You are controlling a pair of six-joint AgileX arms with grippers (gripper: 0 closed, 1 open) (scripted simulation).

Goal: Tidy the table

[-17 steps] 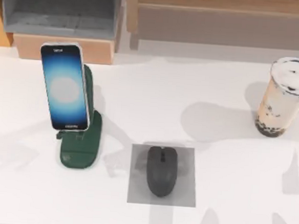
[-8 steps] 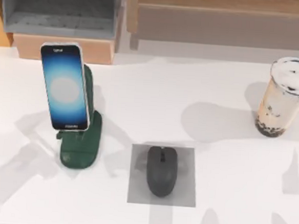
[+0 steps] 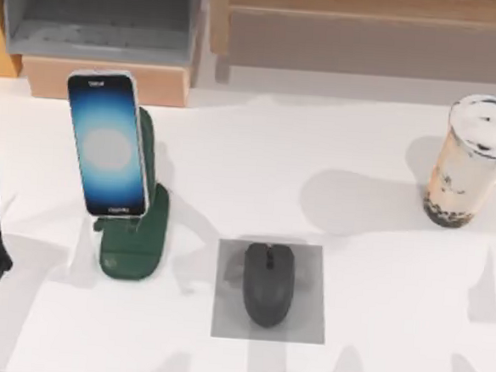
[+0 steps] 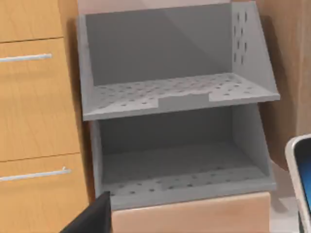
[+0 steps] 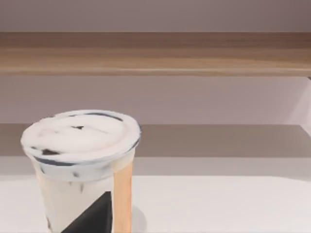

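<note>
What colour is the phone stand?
Dark green; the stand shows best in the top view.

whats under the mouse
The dark mouse sits on a small grey square mat, which lies flat on the white table. The patch of mat beneath the mouse is covered.
</note>
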